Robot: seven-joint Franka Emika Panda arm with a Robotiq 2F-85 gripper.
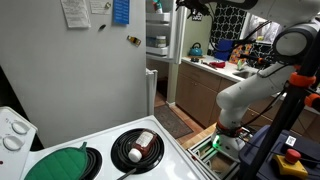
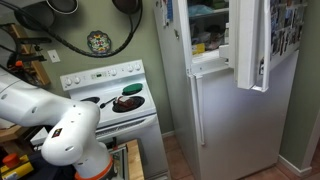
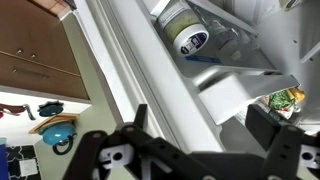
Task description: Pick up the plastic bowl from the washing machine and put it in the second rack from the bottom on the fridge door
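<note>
While wrist view has black two-finger gripper [image 3: 197, 128] spread wide, nothing between fingers, it frames white fridge door rack [image 3: 215, 95] and round-lidded jar [image 3: 187, 38] at 1 o'clock; which rack, cannot tell. Bottle shows only in exterior views: small whitish plastic bottle [image 1: 143, 143], red parts, sits inside wide black round dish [image 1: 128, 155] on white stove [image 1: 100, 135]; flat green disc [image 1: 62, 163] at dish's 9 o'clock. In an exterior view, open white upper fridge door [image 2: 250, 45] at 3 o'clock of stove; bottle too small to resolve.
</note>
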